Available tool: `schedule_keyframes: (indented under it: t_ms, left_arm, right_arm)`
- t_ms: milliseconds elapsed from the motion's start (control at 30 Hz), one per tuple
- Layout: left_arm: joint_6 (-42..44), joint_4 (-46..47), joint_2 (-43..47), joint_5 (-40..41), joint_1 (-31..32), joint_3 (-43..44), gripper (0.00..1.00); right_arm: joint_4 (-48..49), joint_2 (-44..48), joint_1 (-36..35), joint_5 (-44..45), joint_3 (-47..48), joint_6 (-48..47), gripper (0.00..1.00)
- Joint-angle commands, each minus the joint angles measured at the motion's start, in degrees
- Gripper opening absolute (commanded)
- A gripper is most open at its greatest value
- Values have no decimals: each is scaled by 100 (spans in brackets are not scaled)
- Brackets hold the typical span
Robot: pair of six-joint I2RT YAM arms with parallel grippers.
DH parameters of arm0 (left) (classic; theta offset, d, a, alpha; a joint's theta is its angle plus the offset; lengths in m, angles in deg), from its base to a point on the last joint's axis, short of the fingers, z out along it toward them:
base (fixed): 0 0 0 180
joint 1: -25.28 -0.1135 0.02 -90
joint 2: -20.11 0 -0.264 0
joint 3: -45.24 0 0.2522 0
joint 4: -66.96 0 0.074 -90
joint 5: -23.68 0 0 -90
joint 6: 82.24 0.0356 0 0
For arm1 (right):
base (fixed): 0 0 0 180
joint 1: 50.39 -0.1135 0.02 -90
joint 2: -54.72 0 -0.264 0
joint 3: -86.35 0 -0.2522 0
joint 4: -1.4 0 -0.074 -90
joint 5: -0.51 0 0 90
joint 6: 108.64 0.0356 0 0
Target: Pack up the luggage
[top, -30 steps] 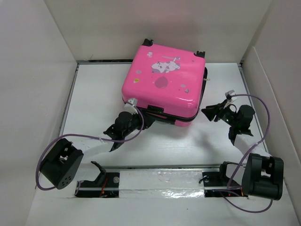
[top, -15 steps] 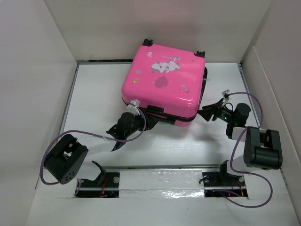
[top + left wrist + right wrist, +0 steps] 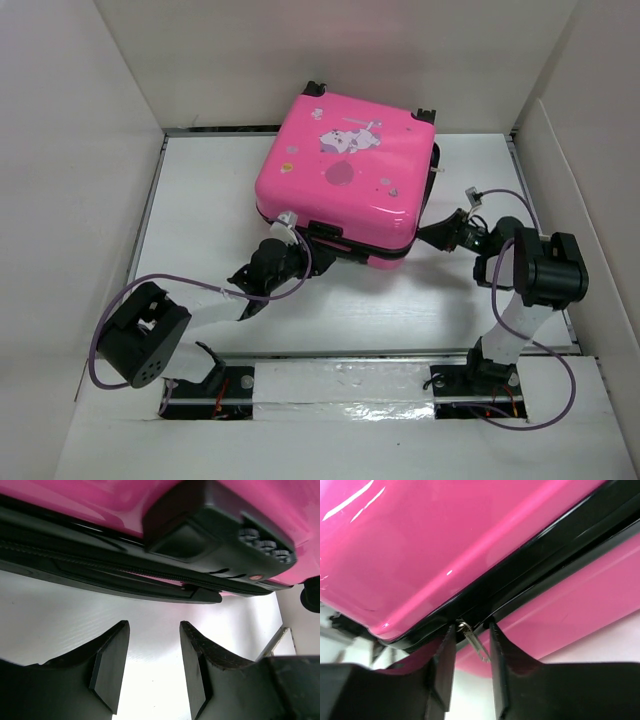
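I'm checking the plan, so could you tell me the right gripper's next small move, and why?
Probably close the right gripper on the zipper pull: it hangs between the open fingers at the luggage seam, not yet pinched.

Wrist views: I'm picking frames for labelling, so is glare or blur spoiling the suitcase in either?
Right wrist: white glare streaks on the luggage shell, zipper pull fairly clear between the fingers; left wrist: pink shell very close and soft, lock dials slightly blurred, table bright white.
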Motion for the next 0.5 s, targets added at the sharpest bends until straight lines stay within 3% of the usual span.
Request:
schedule_keyframes:
  t_ms: [0, 100, 400, 467]
  left_arm:
    - [-27, 325, 48, 66, 20, 80, 41]
    - [-19, 307, 57, 163, 142, 150, 41]
    - [-80, 464, -330, 207, 310, 484, 41]
    - [-72, 491, -382, 207, 380, 563, 41]
  right_arm:
    - [2744, -443, -399, -83, -128, 513, 30]
    - [2735, -373, -469, 32, -260, 371, 27]
    - [2735, 234, -364, 322, -743, 337, 2]
    - [2735, 217, -364, 392, -858, 266, 0]
